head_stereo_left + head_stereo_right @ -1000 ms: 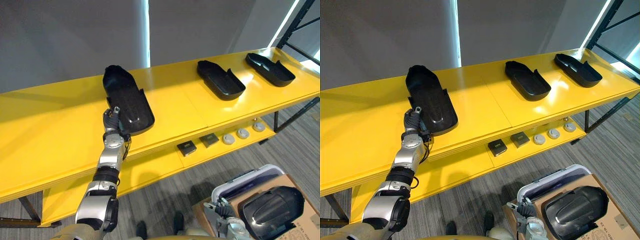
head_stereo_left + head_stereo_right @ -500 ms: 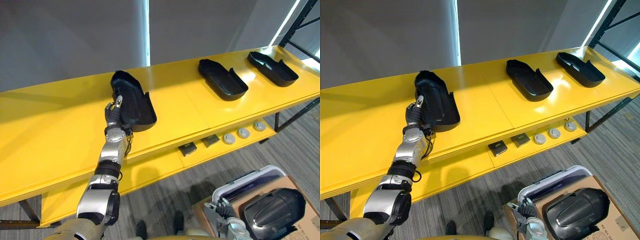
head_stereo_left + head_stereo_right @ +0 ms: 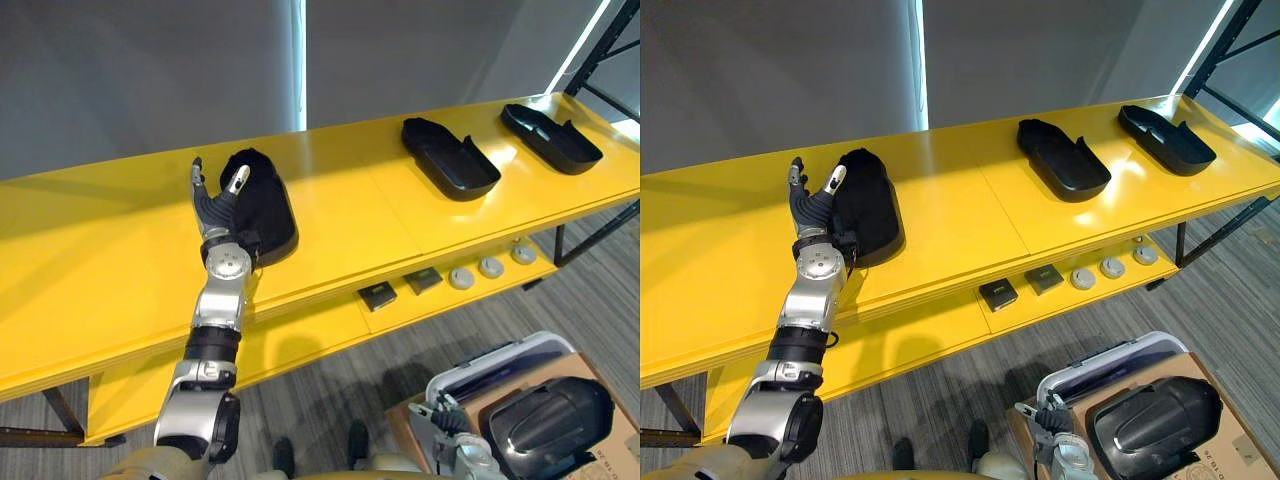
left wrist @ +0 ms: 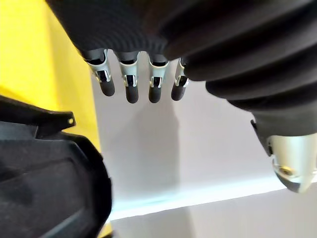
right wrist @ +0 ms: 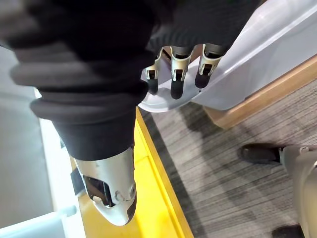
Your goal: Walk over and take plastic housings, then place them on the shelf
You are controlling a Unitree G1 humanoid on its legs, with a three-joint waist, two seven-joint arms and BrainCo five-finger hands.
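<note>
The left hand (image 3: pixel 213 212) is raised over the yellow top shelf (image 3: pixel 100 250), fingers straight and spread, holding nothing. Just to its right lies a black plastic housing (image 3: pixel 265 205), set on the shelf with the thumb close against its left edge; I cannot tell whether they touch, nor which face of the housing is up. Farther right on the same board, well apart, a second housing (image 3: pixel 450 158) and a third housing (image 3: pixel 551 138) lie hollow side up.

On the lower shelf (image 3: pixel 300 345), below and to the right, two dark square pieces (image 3: pixel 377 295) sit beside three round grey pieces (image 3: pixel 461 278) in a row.

The right hand (image 3: pixel 443 420) hangs low at the near right, fingers relaxed and gripping nothing, close to the rim of a white bin (image 3: pixel 495 358). Beside the bin, a cardboard box (image 3: pixel 628 440) holds one more black housing, the boxed housing (image 3: pixel 545 420), rounded side up. What the bin holds I cannot make out.
</note>
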